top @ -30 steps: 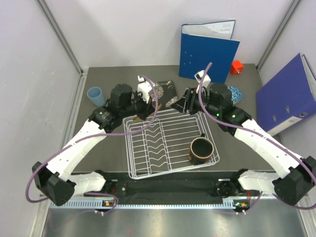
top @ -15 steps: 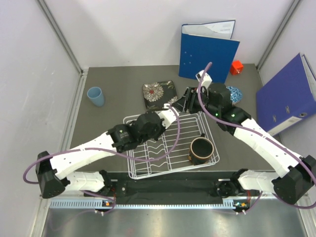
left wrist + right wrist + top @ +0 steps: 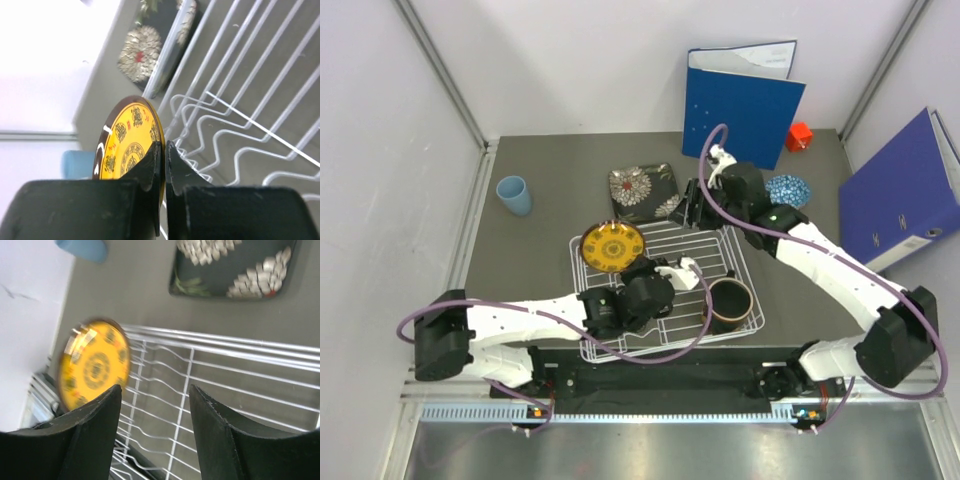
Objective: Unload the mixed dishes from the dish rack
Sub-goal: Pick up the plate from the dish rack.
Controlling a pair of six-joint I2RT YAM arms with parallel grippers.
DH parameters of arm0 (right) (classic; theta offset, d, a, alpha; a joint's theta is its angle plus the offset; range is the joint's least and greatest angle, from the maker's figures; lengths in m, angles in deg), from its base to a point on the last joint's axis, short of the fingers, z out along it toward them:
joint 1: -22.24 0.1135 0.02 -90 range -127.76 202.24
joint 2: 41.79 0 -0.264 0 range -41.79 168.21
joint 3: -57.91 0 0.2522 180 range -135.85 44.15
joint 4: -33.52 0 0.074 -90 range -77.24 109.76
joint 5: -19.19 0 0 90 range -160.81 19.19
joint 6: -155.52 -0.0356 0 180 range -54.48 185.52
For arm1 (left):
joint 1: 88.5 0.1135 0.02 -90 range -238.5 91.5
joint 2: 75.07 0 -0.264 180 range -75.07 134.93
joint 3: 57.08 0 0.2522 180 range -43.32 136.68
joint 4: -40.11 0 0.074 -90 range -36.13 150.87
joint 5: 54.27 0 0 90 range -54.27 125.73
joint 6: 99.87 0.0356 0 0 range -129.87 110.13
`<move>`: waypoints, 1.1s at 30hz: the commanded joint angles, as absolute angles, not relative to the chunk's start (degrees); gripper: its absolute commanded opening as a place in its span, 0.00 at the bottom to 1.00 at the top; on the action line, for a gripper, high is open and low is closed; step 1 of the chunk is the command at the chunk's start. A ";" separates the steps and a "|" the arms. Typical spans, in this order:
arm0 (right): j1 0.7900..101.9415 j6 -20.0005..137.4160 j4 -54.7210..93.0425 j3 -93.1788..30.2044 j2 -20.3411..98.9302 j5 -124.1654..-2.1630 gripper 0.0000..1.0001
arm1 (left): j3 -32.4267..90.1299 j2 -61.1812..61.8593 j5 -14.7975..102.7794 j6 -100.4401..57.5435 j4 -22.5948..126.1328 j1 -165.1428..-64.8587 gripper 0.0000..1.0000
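Observation:
My left gripper [image 3: 164,150] is shut on the rim of the small yellow round dish [image 3: 127,140]. In the top view that dish [image 3: 612,246] is at the far left corner of the white wire dish rack [image 3: 660,345], with the left gripper [image 3: 623,268] just on its near side. I cannot tell whether the dish touches the wires. The dark brown mug [image 3: 728,305] stands in the rack's right near corner. My right gripper [image 3: 692,205] hangs open over the rack's far edge with nothing between its fingers [image 3: 100,420]. The black square plate [image 3: 643,190] lies on the table beyond the rack.
A light blue cup [image 3: 514,195] stands at the table's left. A speckled blue-and-white bowl [image 3: 788,190] sits by the right arm. Two blue binders [image 3: 740,100] [image 3: 905,195] stand at the back and right, with a red block [image 3: 799,136] between them. Walls enclose the table.
My left arm has swung back from the black plate to the rack's near side, and the yellow dish now shows in its jaws. The right gripper moved down.

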State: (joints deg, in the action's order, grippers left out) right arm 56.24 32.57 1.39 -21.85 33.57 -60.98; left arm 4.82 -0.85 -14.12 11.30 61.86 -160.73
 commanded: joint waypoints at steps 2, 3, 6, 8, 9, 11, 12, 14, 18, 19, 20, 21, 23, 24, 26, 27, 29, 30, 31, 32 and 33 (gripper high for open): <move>55.99 34.58 -0.11 -24.14 36.17 -58.94 0.57 | 1.25 0.51 -25.52 30.34 36.88 -162.86 0.00; 55.99 35.02 -0.02 -24.06 36.35 -58.42 0.57 | 0.37 0.78 -25.97 32.73 33.34 -163.12 0.00; 55.99 35.64 1.21 -24.23 36.44 -56.84 0.58 | -2.01 1.31 -25.53 38.20 25.58 -163.21 0.00; 55.99 35.81 2.17 -24.41 36.52 -55.52 0.58 | -2.36 0.87 -23.08 37.77 24.96 -163.21 0.00; 55.99 36.16 2.44 -24.76 36.61 -55.08 0.58 | -2.36 0.61 -22.03 37.07 25.57 -163.12 0.00; 55.99 36.17 3.05 -25.02 36.88 -53.76 0.58 | -2.71 -0.88 -19.05 35.31 25.66 -163.21 0.00; 55.99 36.25 3.40 -25.11 36.88 -53.67 0.58 | -2.97 -1.58 -17.98 34.96 25.49 -163.21 0.00; 55.99 36.25 3.67 -25.29 36.79 -54.28 0.59 | -4.11 -3.69 -15.35 34.95 24.70 -163.21 0.00; 55.55 36.17 4.55 -24.94 36.26 -54.72 0.59 | -6.91 -5.81 -11.83 37.76 22.24 -163.21 0.00; 55.03 36.17 4.81 -25.02 36.17 -54.72 0.59 | -7.89 -6.33 -11.30 39.60 18.75 -163.21 0.00; 54.67 35.82 4.90 -25.02 36.00 -55.07 0.59 | -9.03 -6.51 -11.03 40.66 16.54 -163.12 0.00; 54.06 35.82 5.16 -25.20 35.65 -55.16 0.59 | -11.30 -6.51 -10.33 41.63 14.78 -163.12 0.00; 53.01 35.64 4.99 -25.90 35.47 -54.81 0.59 | -13.16 -5.99 -9.89 44.18 10.31 -163.12 0.00; 51.78 35.64 4.64 -26.86 35.64 -54.37 0.59 | -14.13 -5.72 -9.97 44.27 9.67 -163.12 0.00; 50.46 35.64 3.85 -27.66 36.17 -51.67 0.59 | -15.10 -4.76 -9.54 45.41 7.83 -163.38 0.00; 49.32 35.64 3.67 -28.18 36.87 -50.34 0.59 | -16.50 -4.32 -9.19 46.63 6.77 -163.56 0.00; 48.52 35.90 3.59 -28.54 37.84 -45.79 0.59 | -17.56 -2.91 -8.13 50.94 3.88 -164.08 0.00; 48.26 35.90 3.58 -28.80 38.80 -44.63 0.59 | -17.91 -2.30 -7.95 52.08 3.17 -164.17 0.00; 48.25 36.08 3.85 -28.72 39.07 -43.66 0.59 | -18.00 -1.60 -7.60 53.57 2.64 -164.18 0.00; 48.34 35.99 4.54 -28.71 39.25 -42.78 0.59 | -18.01 -1.59 -7.17 53.94 2.11 -164.18 0.00; 48.69 35.99 4.72 -28.80 39.77 -41.99 0.59 | -17.74 -1.50 -6.81 54.03 2.19 -164.18 0.00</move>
State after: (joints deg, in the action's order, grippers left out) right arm 48.46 35.50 2.26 -26.35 38.13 -48.59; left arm -17.78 -2.05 -9.04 48.54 11.15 -163.72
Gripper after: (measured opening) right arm 0.590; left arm 0.034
